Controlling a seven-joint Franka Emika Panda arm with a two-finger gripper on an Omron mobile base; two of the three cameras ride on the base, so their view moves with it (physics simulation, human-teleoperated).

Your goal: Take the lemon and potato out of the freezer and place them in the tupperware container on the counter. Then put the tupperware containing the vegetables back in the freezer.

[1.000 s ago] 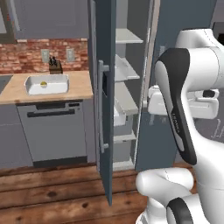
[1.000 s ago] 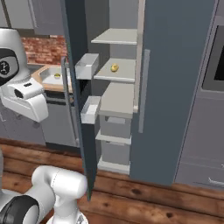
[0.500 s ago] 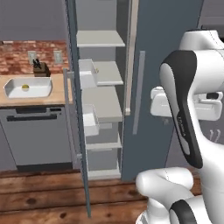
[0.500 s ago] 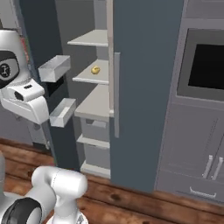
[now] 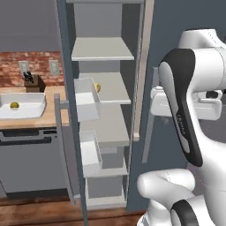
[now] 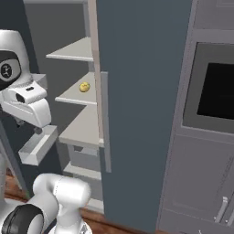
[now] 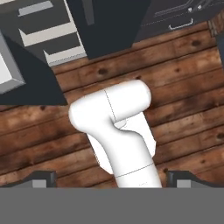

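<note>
The freezer (image 5: pixel 103 48) stands open, its pale shelves in the middle of the left base view. On its second shelf lies the dull yellow-tan potato (image 5: pixel 97 87) (image 6: pixel 84 87), partly behind a door bin. The white tupperware container (image 5: pixel 26 108) sits on the counter (image 5: pixel 55 117) at the left, and the small yellow lemon (image 5: pixel 14 105) lies inside it. My gripper (image 7: pixel 111 178) is open and holds nothing. It points down at the wooden floor, well in front of the freezer and away from both fruits.
The open freezer door (image 5: pixel 66 132) carries two white bins (image 5: pixel 86 99) and stands between the shelves and the counter. A knife block (image 5: pixel 33 81) sits by the brick wall. A dishwasher front (image 5: pixel 26 141) is under the counter. A wall oven (image 6: pixel 215 91) is to the freezer's right.
The whole picture has slid left as the base moved right: the freezer shelves are now central and the counter is near the left edge. The gripper stays open.
</note>
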